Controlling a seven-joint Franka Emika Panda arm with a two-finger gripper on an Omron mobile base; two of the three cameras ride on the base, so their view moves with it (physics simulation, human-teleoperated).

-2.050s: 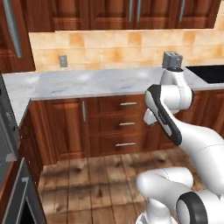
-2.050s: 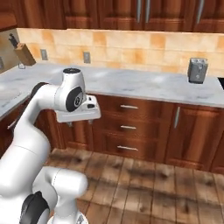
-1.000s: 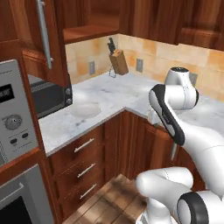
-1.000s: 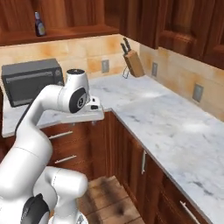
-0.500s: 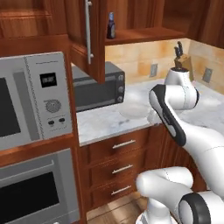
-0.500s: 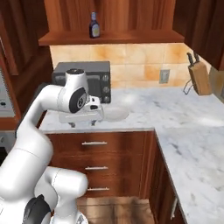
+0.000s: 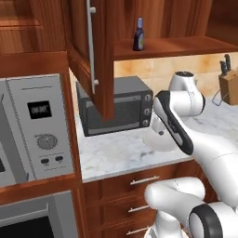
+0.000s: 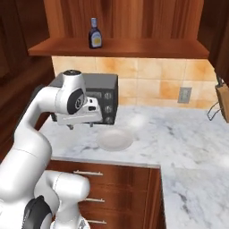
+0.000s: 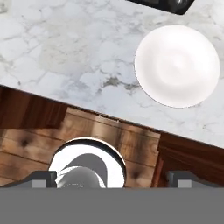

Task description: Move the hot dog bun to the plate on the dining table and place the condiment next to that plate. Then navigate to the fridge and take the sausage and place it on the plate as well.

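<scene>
The condiment (image 7: 138,35) (image 8: 94,34), a dark brown bottle with a pale cap and yellowish label, stands upright on an open wooden cabinet shelf above the counter. My gripper (image 8: 80,125) (image 9: 111,178) hangs open and empty, pointing down over the counter's front edge, well below the bottle. In the hand view the fingertips (image 9: 43,178) stand far apart. The hot dog bun, the plate, the dining table, the fridge and the sausage are out of view.
A dark toaster oven (image 7: 116,111) (image 8: 100,96) sits on the marble counter (image 8: 179,147). A small plain white dish (image 7: 160,142) (image 8: 115,139) (image 9: 177,65) lies in front of it. An open cabinet door (image 7: 95,56) juts out. A knife block (image 7: 228,79) stands at right, a wall oven panel (image 7: 39,130) at left.
The whole picture has swung: the base has turned, from a drawer-front counter past the corner to the toaster oven and shelf. The arm keeps its pose and the gripper stays open.
</scene>
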